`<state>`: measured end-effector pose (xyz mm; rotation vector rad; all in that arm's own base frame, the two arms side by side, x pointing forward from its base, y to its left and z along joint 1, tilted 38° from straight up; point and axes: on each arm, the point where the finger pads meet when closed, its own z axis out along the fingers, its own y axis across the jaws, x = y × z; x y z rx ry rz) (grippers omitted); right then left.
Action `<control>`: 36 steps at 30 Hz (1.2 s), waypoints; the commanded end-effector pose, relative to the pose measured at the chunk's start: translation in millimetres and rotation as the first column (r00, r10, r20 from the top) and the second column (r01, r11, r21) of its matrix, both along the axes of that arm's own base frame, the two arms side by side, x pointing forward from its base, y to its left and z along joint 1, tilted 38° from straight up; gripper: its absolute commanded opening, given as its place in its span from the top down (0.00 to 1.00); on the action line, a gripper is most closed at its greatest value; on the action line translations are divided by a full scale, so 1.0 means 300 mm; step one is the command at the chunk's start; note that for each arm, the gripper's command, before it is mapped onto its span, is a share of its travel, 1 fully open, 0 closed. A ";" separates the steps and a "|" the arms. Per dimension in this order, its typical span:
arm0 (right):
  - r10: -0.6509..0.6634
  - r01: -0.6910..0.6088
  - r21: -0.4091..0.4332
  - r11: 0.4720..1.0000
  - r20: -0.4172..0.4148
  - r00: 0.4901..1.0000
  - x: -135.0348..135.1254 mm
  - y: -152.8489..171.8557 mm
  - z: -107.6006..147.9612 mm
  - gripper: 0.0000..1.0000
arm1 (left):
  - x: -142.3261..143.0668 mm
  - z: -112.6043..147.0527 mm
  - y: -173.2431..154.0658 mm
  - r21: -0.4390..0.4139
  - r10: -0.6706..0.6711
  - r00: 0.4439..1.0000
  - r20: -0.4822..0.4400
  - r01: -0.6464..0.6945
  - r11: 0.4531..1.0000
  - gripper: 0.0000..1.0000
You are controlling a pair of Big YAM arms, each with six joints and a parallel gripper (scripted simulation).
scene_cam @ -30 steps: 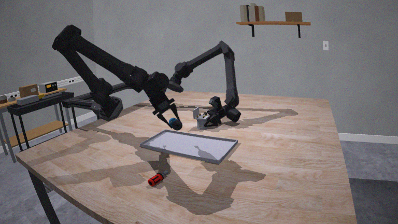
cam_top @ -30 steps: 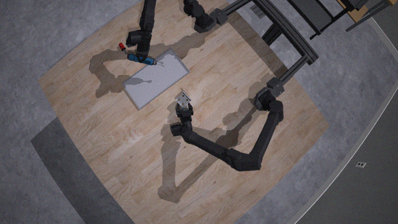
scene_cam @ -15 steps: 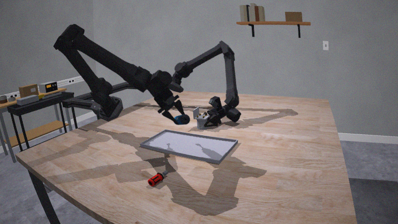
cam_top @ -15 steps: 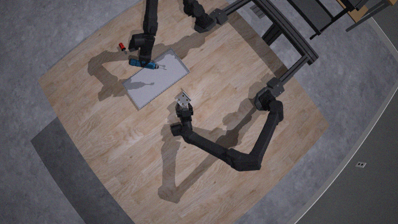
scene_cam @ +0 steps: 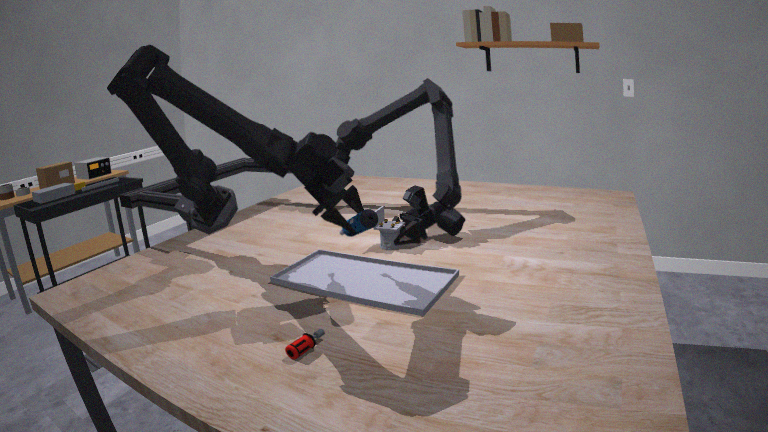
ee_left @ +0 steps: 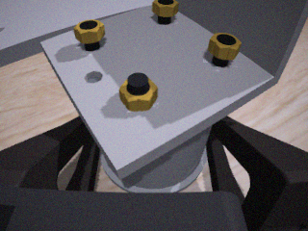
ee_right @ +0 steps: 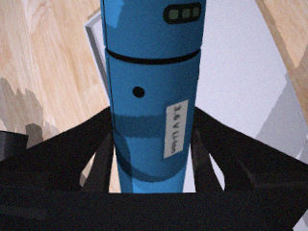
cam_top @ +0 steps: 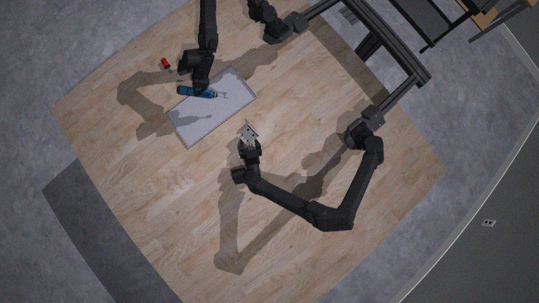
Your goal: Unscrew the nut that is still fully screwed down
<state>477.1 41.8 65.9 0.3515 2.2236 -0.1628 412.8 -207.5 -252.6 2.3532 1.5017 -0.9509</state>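
The joint module [scene_cam: 387, 239] [ee_left: 159, 166] stands upright on the table, with the bracket [cam_top: 248, 135] [ee_left: 144, 53] on top. In the left wrist view, the near nut [ee_left: 139, 100] sits low against the plate, its stud poking out above. Three other nuts, such as the left one [ee_left: 89, 33], sit high on their studs. My left gripper [cam_top: 249, 145] [ee_left: 153, 116] is shut on the module's round body below the bracket; its fingertips are partly hidden. My right gripper [cam_top: 201, 90] [ee_right: 152, 115] is shut on the nut driver [cam_top: 187, 90] [scene_cam: 362, 222] [ee_right: 151, 72], which lies roughly level in the air, bit above the tray.
The grey tray [cam_top: 190, 135] [scene_cam: 364, 303] lies beside the module. A red-handled tool [cam_top: 165, 62] [scene_cam: 300, 346] lies on the table to one side of the tray. The bracket's upright wall [ee_left: 250, 29] rises beside the nuts.
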 end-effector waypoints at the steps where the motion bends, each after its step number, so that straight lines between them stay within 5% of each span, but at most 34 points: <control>1: 0.096 -0.095 -0.027 0.995 0.037 0.995 0.025 0.092 0.011 0.58 | -0.018 0.005 -0.052 -0.003 -0.034 0.999 0.008 0.034 0.999 0.41; 7: 0.107 -0.106 -0.023 0.994 0.092 0.990 0.063 0.114 0.088 0.58 | -0.018 0.005 -0.052 -0.003 -0.034 0.999 0.008 0.034 0.999 0.41; 9: 0.133 -0.131 -0.044 0.990 0.040 0.990 0.019 0.124 -0.005 0.58 | -0.018 0.005 -0.052 -0.003 -0.034 0.999 0.008 0.034 0.999 0.41; 18: 0.244 -0.238 -0.092 0.967 0.064 0.968 0.021 0.225 -0.032 0.58 | -0.018 0.005 -0.052 -0.003 -0.034 0.999 0.008 0.034 0.999 0.41; 24: 0.255 -0.245 -0.092 0.965 0.120 0.960 0.060 0.250 0.046 0.58 | -0.018 0.005 -0.052 -0.003 -0.034 0.999 0.008 0.034 0.999 0.41; 26: 0.280 -0.272 -0.110 0.956 0.066 0.958 0.012 0.255 -0.047 0.58 | -0.018 0.005 -0.052 -0.003 -0.034 0.999 0.008 0.034 0.999 0.41; 36: 0.396 -0.377 -0.169 0.910 0.096 0.913 0.008 0.370 -0.064 0.58 | -0.018 0.005 -0.052 -0.003 -0.034 0.999 0.008 0.034 0.999 0.41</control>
